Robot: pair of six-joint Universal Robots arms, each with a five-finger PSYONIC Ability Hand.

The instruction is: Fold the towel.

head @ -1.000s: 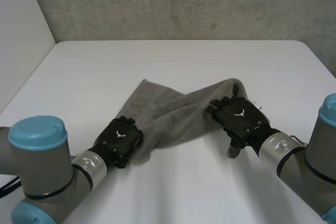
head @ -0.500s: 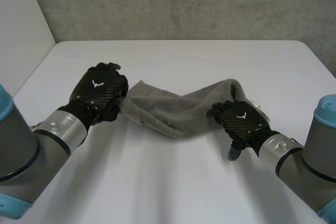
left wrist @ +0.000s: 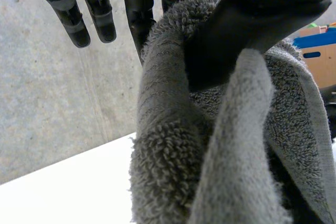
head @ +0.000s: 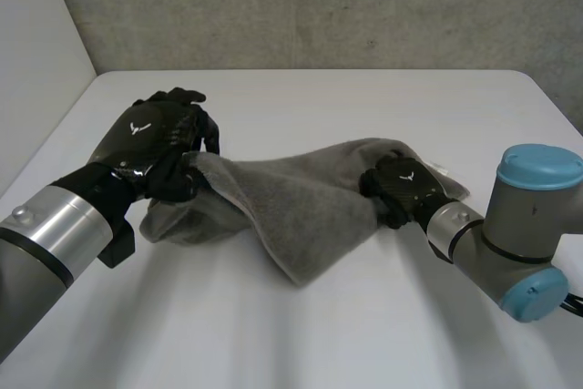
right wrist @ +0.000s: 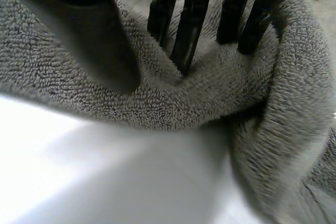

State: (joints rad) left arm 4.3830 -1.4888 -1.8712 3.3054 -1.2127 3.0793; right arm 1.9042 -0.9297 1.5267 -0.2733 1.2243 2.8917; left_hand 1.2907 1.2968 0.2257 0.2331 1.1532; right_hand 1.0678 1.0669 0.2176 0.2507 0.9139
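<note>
A grey towel (head: 291,202) lies bunched and twisted across the middle of the white table (head: 319,334). My left hand (head: 150,143) holds the towel's left end lifted off the table. In the left wrist view its thumb (left wrist: 252,19) pinches the thick terry edge (left wrist: 173,156) against a finger, while its other fingers (left wrist: 79,19) point straight past the cloth. My right hand (head: 401,190) rests on the towel's right end. In the right wrist view its thumb (right wrist: 89,35) and fingers (right wrist: 184,30) dig into the cloth (right wrist: 173,103) and squeeze a ridge between them.
A concrete wall (head: 319,6) stands behind the table and a white panel (head: 36,61) closes the left side. Bare tabletop (head: 301,107) runs along the far side. Blue and cardboard boxes (left wrist: 320,51) sit beyond the towel in the left wrist view.
My left hand has taken the towel's left end and lifted it straight up. My right hand's fingers have curled onto the right end, and its arm has swung inward.
</note>
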